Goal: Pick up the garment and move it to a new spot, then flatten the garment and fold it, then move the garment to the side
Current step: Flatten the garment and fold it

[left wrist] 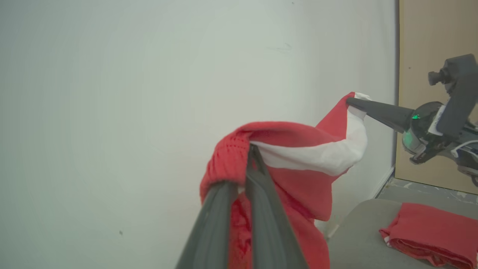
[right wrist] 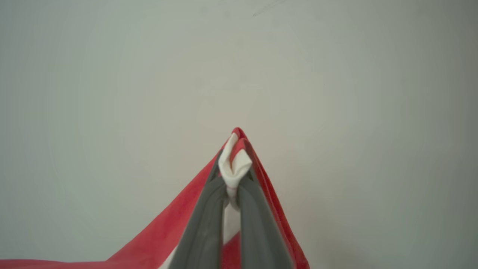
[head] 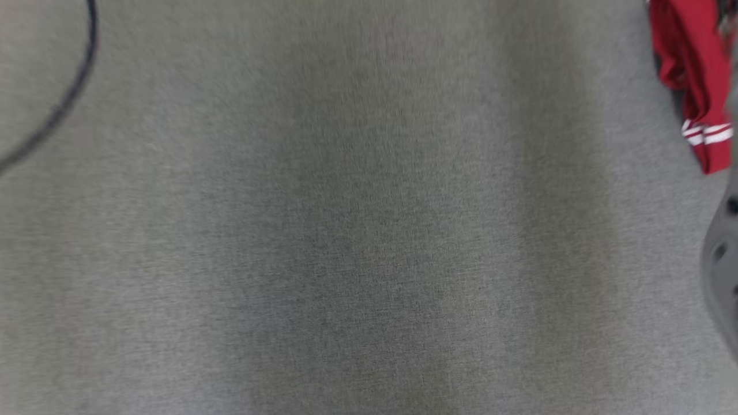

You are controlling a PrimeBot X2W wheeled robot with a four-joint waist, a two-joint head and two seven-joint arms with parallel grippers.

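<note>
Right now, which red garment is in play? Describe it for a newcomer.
In front of the pale wall, a red garment with a white band hangs between the left pincer and right pincer. Unlike the folded red cloth on the grey surface, it is aloft.

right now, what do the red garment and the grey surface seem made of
Red garment: probably knit fabric, matte; tiny mesh holes show and it drapes in folds. Grey surface: likely woven cloth or felt, matte, finely speckled; blur leaves it open.
</note>
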